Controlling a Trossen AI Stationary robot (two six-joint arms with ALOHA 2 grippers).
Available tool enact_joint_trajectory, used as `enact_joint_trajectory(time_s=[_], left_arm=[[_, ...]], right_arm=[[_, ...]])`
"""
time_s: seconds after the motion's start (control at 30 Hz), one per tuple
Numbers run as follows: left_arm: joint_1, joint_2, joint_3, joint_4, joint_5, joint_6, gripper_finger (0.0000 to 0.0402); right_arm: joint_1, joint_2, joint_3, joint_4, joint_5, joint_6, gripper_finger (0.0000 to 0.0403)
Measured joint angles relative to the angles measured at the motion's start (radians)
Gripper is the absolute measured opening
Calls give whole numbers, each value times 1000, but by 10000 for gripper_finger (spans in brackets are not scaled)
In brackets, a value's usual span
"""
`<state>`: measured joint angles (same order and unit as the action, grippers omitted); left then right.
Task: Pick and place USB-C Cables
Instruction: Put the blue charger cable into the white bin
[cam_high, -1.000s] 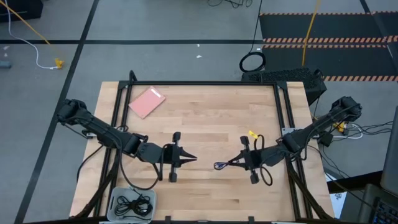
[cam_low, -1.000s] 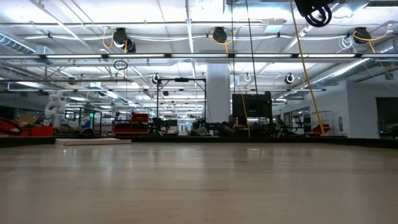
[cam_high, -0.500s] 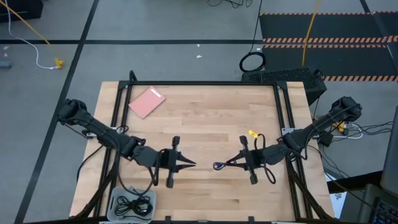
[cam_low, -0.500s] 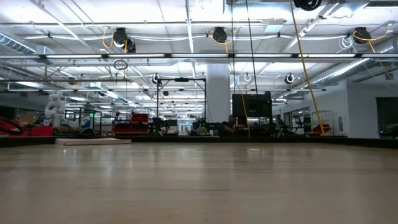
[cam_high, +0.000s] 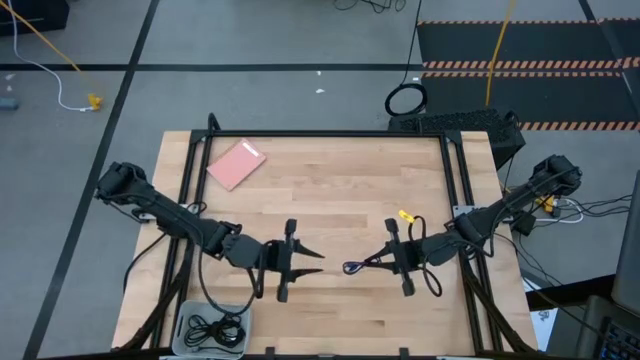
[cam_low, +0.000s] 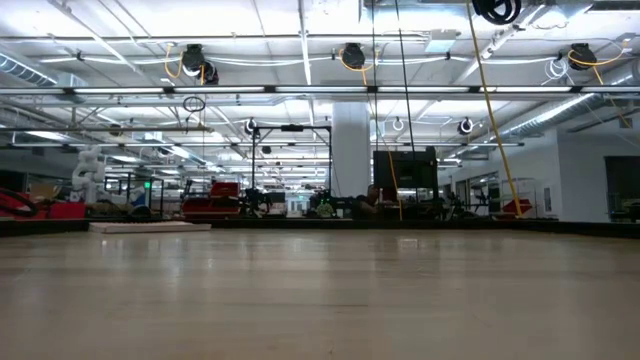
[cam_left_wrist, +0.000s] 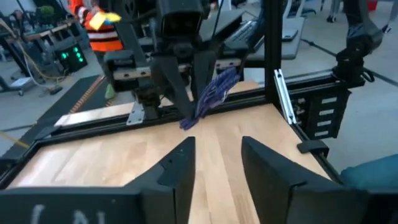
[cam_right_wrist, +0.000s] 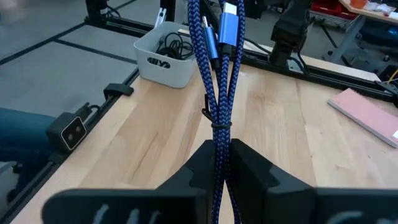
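L gripper (cam_high: 312, 262) moved closer to centre vs earlier, fingers now parted, empty. R gripper (cam_high: 370, 263) clamped on purple-blue cable (cam_right_wrist: 216, 74), held above table (cam_high: 340, 190). Black cables (cam_high: 212, 328) lie in white bin (cam_high: 243, 318), front-left corner.

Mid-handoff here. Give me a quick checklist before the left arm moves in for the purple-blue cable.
1. Right gripper shut on the purple-blue cable: ok.
2. Left gripper open, empty: ok.
3. Left gripper faces the cable across a gap, not yet touching: ok.
4. White bin at the table's near-left corner, black cables already inside: ok.
5. Pink card far from both arms: ok.
6. Room in the bin for a third cable: cannot tell.
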<state>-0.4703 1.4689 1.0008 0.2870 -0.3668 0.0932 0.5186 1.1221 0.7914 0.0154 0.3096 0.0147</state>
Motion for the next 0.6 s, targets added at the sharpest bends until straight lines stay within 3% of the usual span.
enact_joint_trajectory(time_s=[0.4, 0.6], left_arm=[[-9, 98, 30, 126, 29, 178, 155], [-1, 157, 117, 126, 24, 247, 207]], right_arm=[[0, 0, 0, -44, -1, 22, 31], [0, 1, 0, -58, -1, 26, 31]])
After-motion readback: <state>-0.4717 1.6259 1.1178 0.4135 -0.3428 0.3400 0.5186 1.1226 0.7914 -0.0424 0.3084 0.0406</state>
